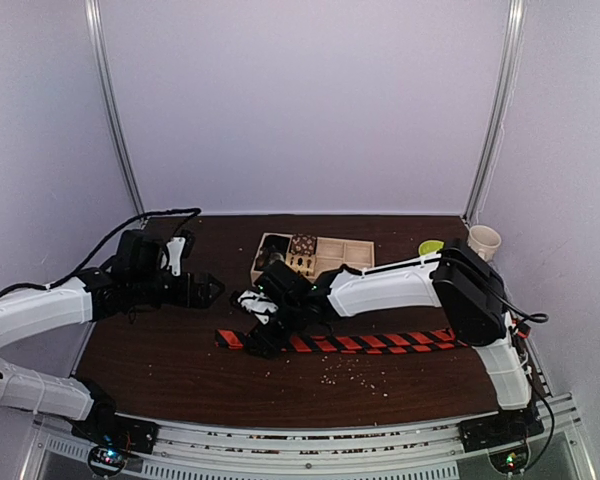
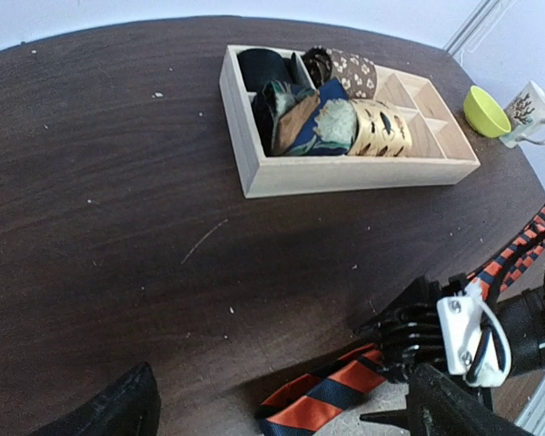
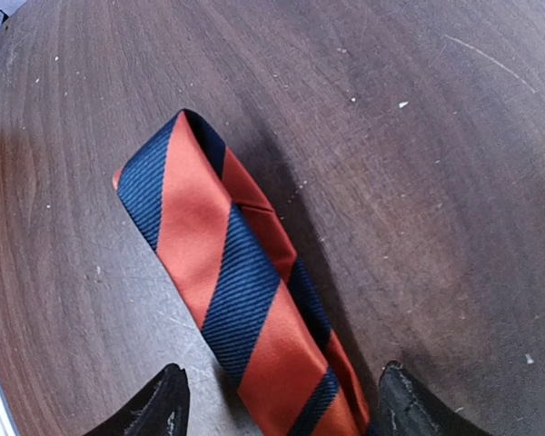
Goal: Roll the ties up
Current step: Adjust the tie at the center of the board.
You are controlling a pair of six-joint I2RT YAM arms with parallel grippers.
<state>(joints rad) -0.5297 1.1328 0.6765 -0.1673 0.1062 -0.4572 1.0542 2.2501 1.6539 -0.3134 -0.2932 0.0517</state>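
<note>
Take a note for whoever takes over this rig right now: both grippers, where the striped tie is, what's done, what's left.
Left gripper: open, empty, over the table to the left of the tie.
Right gripper: open, fingers straddling the striped tie near its left end.
Tie: stretched flat along the table, in front of the wooden tray, which holds other fabric rolls.
Done: only the tie's left end is folded over.
Left: roll the whole length.

pass: table (image 2: 118, 227) between tray (image 2: 345, 174) and tie (image 2: 322, 400) | blocks: tray, mug (image 2: 531, 113)
</note>
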